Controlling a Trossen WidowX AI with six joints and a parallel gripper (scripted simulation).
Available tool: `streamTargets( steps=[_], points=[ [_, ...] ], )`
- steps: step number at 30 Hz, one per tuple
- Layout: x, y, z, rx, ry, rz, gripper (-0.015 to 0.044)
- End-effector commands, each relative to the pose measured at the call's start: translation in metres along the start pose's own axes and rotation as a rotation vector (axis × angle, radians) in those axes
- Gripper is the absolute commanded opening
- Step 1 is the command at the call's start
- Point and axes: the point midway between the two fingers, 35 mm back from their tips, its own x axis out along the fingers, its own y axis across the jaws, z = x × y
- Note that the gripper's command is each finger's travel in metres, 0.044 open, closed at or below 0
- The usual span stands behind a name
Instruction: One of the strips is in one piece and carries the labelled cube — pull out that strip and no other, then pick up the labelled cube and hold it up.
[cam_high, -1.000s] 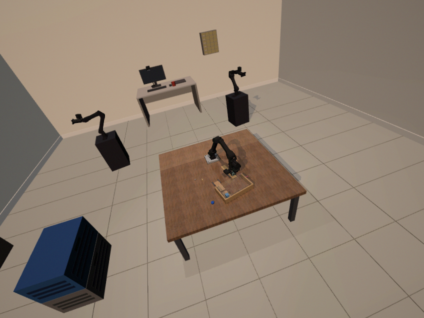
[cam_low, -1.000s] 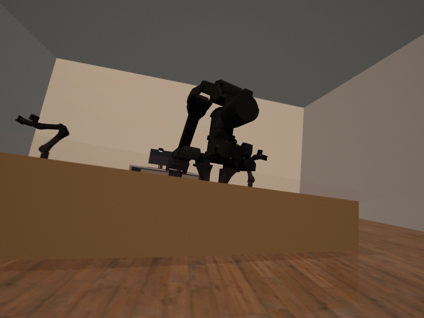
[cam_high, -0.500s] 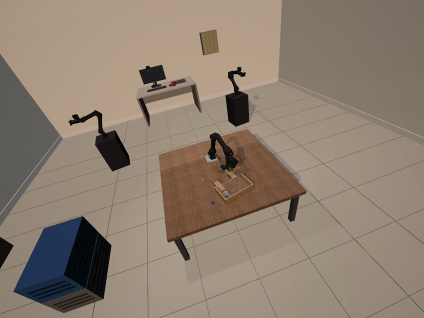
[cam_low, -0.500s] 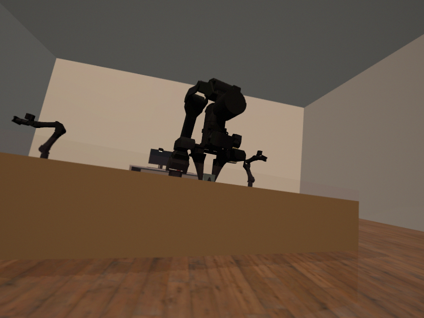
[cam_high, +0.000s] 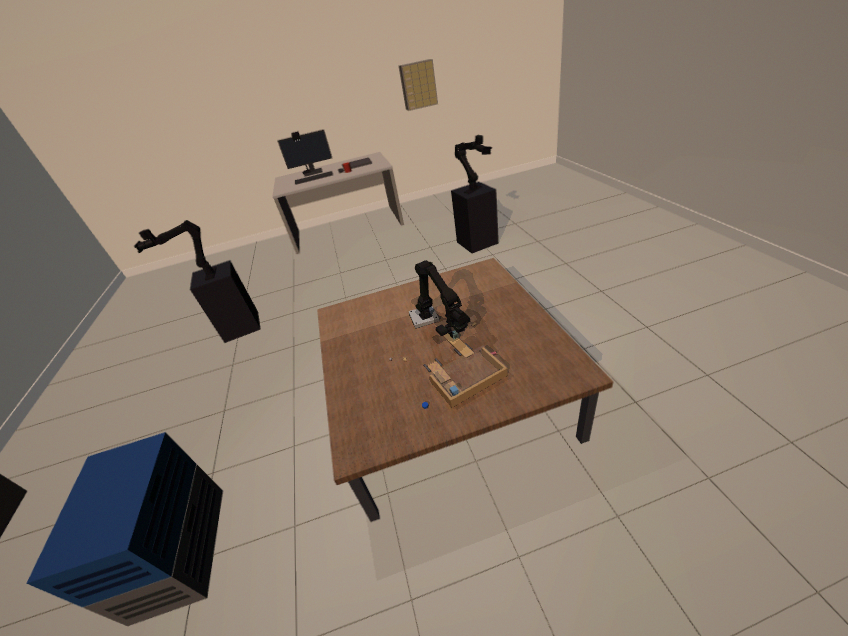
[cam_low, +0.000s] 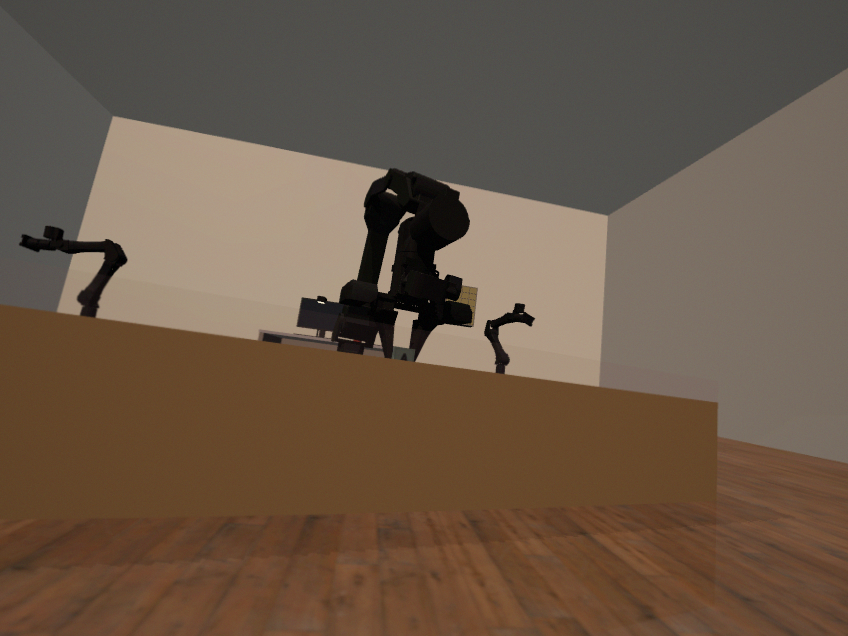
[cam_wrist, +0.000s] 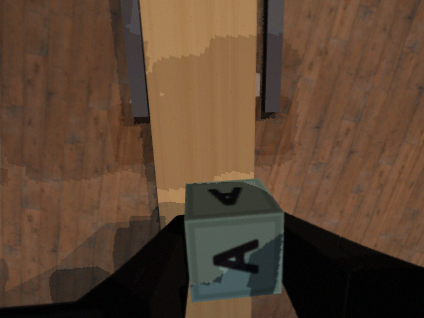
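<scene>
Between my two black fingers in the wrist view sits the labelled cube, a grey-green block with an A on the face toward the camera and another on its top. I read the gripper as closed about a third of its travel and clamped on the cube's left and right sides. Working left to right: the left finger presses the cube's left wall, the cube fills the middle, and the right finger meets its right wall; under and beyond it runs the pale strip, with a dark rail along each edge farther out. I cannot tell whether the cube's base is touching the strip or just off it.

From the top camera the gripper hangs near the arm's base, on the far side of the wooden tray, on the table. A second blue cube lies inside the tray; I leave it alone.

My judgement is that the step in hand is the lift. To do it well I would keep the squeeze constant, raise straight up without twisting the wrist, go slowly, watch that the A stays centred between the fingers, and hold it well above the strip.
</scene>
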Motion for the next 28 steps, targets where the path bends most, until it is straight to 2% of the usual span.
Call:
streamTargets(
  steps=[1, 7, 28],
  points=[
    [-0.01, 0.0, -0.001, -0.005, -0.014, 0.002, 0.0],
    [-0.037, 0.0, -0.002, -0.005, -0.014, 0.001, 0.0],
    [-0.038, 0.0, -0.002, -0.005, -0.014, 0.001, 0.0]
  ],
)
